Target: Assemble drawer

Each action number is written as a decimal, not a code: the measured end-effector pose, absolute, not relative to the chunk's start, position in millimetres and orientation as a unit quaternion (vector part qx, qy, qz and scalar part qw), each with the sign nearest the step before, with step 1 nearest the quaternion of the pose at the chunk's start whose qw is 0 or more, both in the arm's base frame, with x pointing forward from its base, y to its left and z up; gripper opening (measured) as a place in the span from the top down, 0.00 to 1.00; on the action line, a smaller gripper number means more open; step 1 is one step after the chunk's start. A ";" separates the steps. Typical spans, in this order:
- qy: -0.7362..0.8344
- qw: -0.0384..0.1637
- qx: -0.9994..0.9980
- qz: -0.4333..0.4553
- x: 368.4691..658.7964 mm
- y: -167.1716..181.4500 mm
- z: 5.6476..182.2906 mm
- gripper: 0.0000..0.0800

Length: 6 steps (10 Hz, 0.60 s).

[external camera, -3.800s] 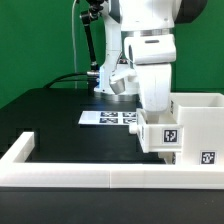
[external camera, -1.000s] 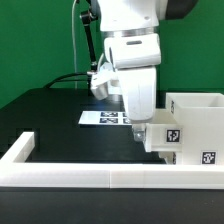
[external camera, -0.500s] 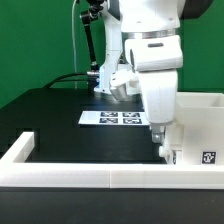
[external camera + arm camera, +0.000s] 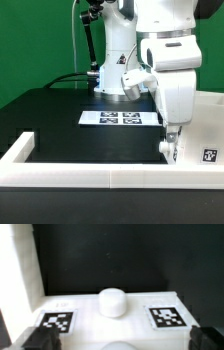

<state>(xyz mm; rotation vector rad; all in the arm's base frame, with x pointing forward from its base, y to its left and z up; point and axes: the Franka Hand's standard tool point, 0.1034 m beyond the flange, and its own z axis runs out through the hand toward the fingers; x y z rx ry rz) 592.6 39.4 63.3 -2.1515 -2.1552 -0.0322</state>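
Note:
The drawer's tall white housing (image 4: 205,125) stands at the exterior view's right with one tag (image 4: 208,155) showing on its front. My gripper (image 4: 169,148) hangs at the housing's left front corner and the small tray there is pushed shut. In the wrist view a white tray front (image 4: 110,318) with a rounded knob (image 4: 110,301) and two tags (image 4: 58,321) lies right under my gripper (image 4: 122,339). The dark fingers (image 4: 40,339) stand wide apart at either side of it, open. A second rounded knob shows at the bottom of the wrist view.
The marker board (image 4: 120,118) lies on the black table behind my gripper. A low white wall (image 4: 90,178) borders the table's front and left. The arm's base and cables stand at the back. A white wall (image 4: 18,263) runs along one side of the wrist view.
My gripper has moved toward the exterior view's right, up to the housing. The small tagged tray that showed beside the housing is now pushed shut into it.

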 end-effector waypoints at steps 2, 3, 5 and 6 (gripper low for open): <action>-0.708 0.048 -0.704 -0.005 591.0 12.0 62.8 0.19; -0.706 0.047 -0.707 -0.002 591.0 -2.5 64.5 0.19; -0.701 0.032 -0.712 -0.006 595.5 -15.7 78.5 0.19; -0.701 0.034 -0.712 -0.005 594.5 -14.6 76.8 0.19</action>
